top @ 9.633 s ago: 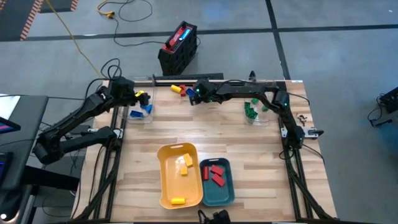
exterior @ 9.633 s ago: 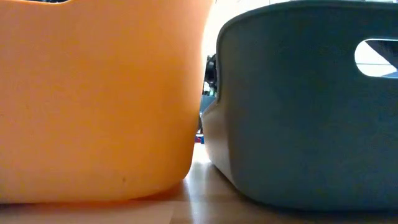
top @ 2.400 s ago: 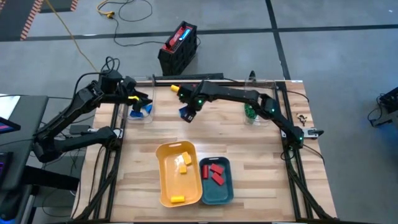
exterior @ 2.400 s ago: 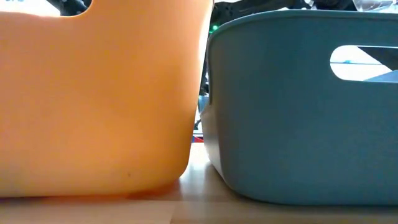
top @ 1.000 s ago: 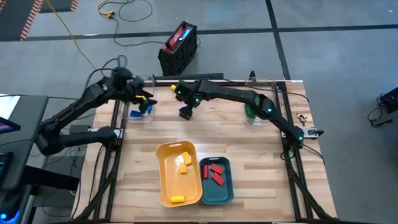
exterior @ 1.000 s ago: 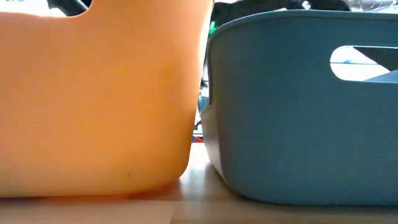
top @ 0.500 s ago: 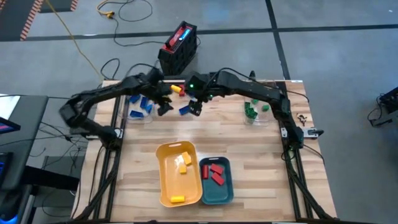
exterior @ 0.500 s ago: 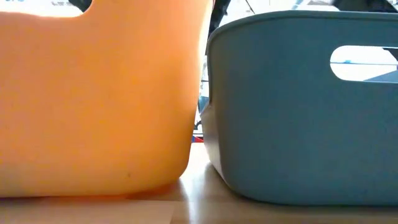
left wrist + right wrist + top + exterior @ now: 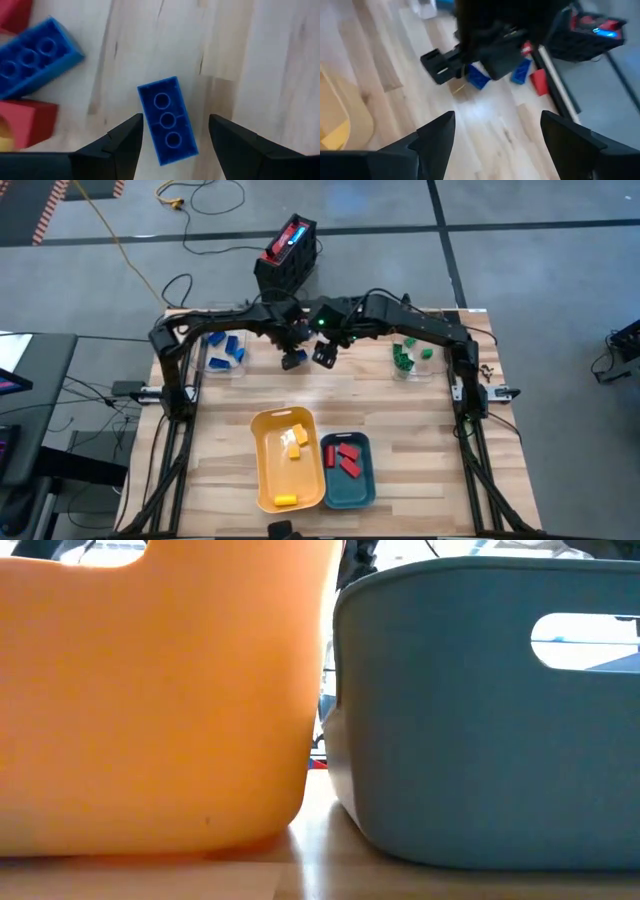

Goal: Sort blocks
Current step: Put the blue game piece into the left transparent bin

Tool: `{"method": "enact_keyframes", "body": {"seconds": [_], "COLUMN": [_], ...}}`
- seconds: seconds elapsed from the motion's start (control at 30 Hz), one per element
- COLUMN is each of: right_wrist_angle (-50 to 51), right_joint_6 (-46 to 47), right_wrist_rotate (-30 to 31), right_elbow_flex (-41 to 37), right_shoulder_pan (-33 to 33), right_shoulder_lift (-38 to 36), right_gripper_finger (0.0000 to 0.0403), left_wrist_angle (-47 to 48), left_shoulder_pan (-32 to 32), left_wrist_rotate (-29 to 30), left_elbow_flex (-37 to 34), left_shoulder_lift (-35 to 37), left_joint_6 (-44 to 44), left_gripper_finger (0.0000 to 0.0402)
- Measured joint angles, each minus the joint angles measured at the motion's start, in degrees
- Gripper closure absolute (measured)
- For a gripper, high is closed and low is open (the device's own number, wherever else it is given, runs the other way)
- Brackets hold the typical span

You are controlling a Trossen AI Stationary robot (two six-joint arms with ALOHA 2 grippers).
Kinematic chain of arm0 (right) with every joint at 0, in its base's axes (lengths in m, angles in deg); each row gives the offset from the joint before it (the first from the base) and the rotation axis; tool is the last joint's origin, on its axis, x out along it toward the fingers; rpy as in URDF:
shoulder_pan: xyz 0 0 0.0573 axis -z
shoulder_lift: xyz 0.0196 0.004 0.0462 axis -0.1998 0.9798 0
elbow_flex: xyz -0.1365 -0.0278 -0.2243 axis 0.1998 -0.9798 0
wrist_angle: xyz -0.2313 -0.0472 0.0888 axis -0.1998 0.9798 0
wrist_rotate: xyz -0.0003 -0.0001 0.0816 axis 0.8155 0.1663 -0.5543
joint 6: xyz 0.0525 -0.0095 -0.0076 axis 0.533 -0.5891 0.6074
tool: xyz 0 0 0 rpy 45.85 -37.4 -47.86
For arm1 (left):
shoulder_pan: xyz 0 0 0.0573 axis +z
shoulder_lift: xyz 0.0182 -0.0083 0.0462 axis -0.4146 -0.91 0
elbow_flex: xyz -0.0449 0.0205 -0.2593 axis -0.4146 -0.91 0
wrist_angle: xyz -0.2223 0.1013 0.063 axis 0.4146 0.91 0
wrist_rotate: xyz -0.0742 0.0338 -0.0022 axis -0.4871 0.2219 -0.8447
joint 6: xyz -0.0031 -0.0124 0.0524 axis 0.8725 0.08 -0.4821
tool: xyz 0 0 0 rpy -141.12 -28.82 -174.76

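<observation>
A blue block lies hollow side up on the wood near the table's far edge. My left gripper hangs open just over it, one finger on each long side. Another blue block and red blocks lie close by. My right gripper is open and holds nothing; it is higher up, just right of the left one. The yellow tray holds yellow blocks and the teal tray holds red ones.
A clear container with blue blocks stands at the far left and one with green blocks at the far right. A black case sits on the floor beyond the table. In the low view the tray walls block nearly everything.
My left gripper has swung from the left container toward the table's middle along the far edge. It has sunk and rolled, and now stands over the blue block. My right gripper has risen and drawn back toward the table's right edge, off that block, which stays on the wood.
</observation>
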Motion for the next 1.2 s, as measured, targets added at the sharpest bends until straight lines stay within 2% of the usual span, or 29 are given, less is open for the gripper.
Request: {"method": "enact_keyframes", "body": {"seconds": [0.13,0.33,0.47,0.7,0.83,1.03,1.2], "right_wrist_angle": [0.13,0.08,-0.03,-1.82,-1.34,-0.81,-0.59], "right_joint_6": [0.03,1.01,1.52,2.96,3.87,4.09,4.46], "right_wrist_rotate": [3.57,3.86,3.90,4.13,4.10,4.10,4.10], "right_elbow_flex": [0.00,-0.02,-0.04,-0.04,-0.04,-0.04,-0.04], "right_shoulder_pan": [-0.83,-1.83,-2.09,-3.53,-4.12,-4.21,-3.80], "right_shoulder_lift": [-2.09,-3.21,-3.21,-3.21,-3.21,-3.21,-3.21], "right_gripper_finger": [0.0095,0.0095,0.0095,0.0095,0.0095,0.0095,0.0095], "left_wrist_angle": [-0.20,-2.82,-2.99,0.11,-0.49,-0.82,2.80], "left_shoulder_pan": [-0.39,-1.52,-1.57,-1.49,-2.12,-2.42,-2.36], "left_wrist_rotate": [1.10,7.02,6.04,4.87,5.49,7.40,6.30], "left_elbow_flex": [0.11,0.15,0.22,0.36,0.31,0.24,0.04], "left_shoulder_lift": [-2.04,-2.13,-2.89,-6.53,-6.63,-6.52,-4.56], "left_joint_6": [1.10,0.57,1.08,2.08,2.44,4.59,7.77], "left_gripper_finger": [0.0179,0.0146,0.0133,0.0136,0.0160,0.0269,0.0271]}}
